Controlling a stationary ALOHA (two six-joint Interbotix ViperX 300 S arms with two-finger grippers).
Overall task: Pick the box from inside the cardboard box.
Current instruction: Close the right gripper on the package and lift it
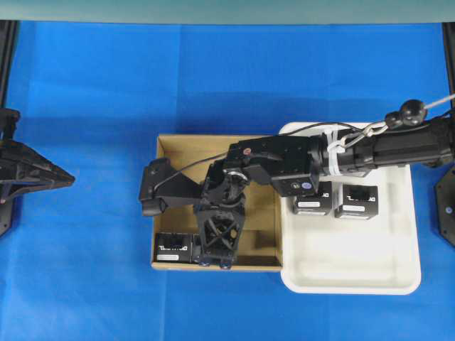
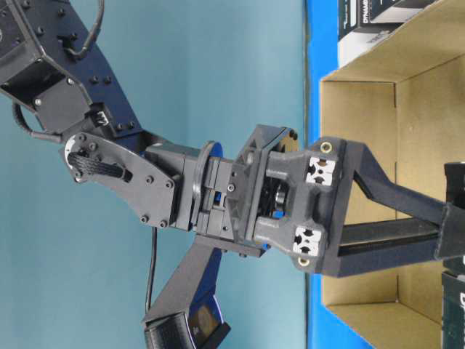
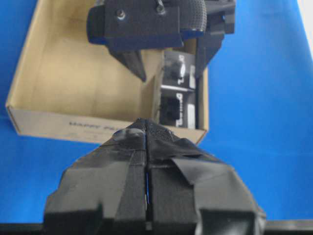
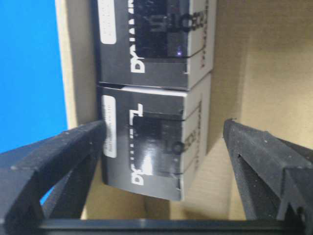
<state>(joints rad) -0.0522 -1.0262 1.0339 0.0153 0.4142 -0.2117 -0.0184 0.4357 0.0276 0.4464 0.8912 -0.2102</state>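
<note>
The right arm (image 1: 284, 167) hides most of the cardboard box (image 1: 170, 145) floor overhead. The lower right box (image 2: 454, 309) is cut off at table level. Its lettering is blurred.

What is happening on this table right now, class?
The right gripper has reached into the cardboard box, jaws wide open on either side of a black box by the near wall, with a second box right beside it. Nothing is gripped yet. More black boxes sit in the white tray. The left gripper waits off to the side, jaws shut and empty.
</note>
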